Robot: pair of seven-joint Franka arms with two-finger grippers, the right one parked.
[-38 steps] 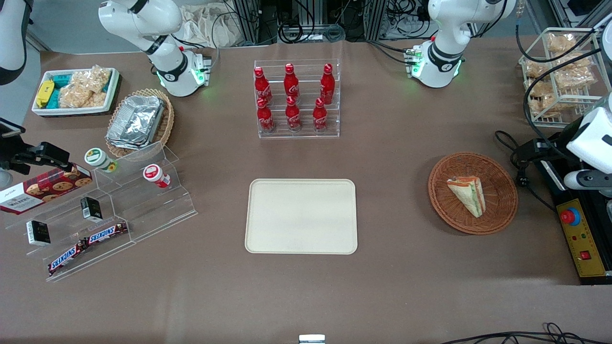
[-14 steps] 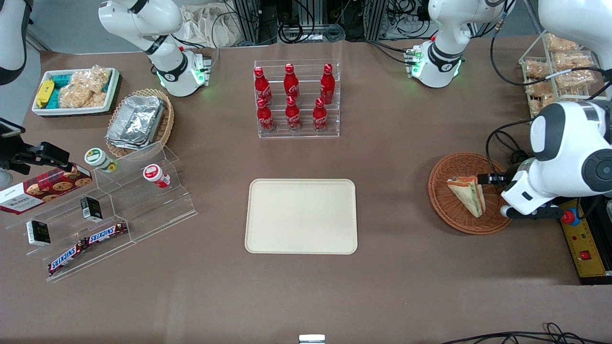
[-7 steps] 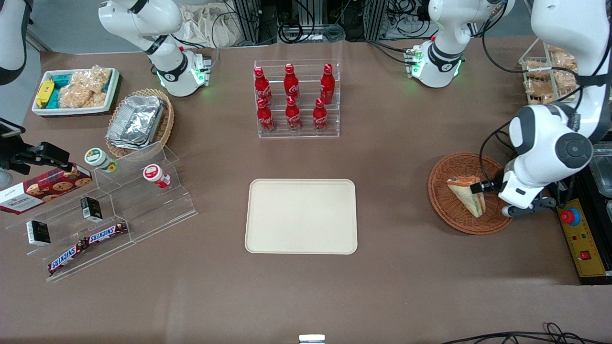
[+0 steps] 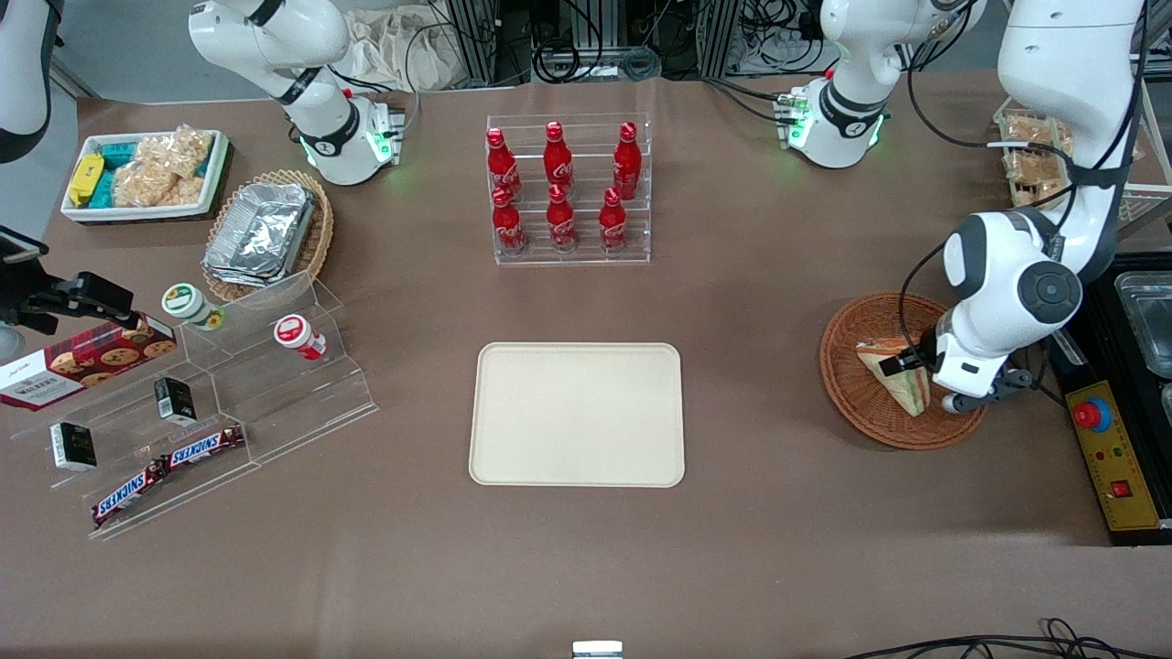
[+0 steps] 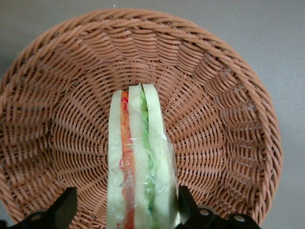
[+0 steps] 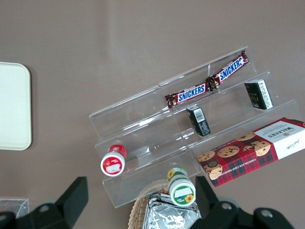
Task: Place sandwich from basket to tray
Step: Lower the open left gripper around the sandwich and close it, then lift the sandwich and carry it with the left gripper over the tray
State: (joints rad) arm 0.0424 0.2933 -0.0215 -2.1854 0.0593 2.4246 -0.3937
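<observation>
Left wrist view shows our gripper point(image 5: 126, 214) spread open astride the sandwich point(image 5: 138, 162), which lies in the basket point(image 5: 228, 119), its long axis running between our fingers point(image 5: 64, 210).

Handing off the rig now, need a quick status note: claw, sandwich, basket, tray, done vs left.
Claw: open, low over the basket, fingers on either side of the sandwich, not closed on it.
Sandwich: in the basket, standing on edge, wrapped.
Tray: nearer the table's middle, nothing on it.
Done: approach and straddle.
Left: close on the sandwich, lift, carry to the tray, set down, release.
</observation>
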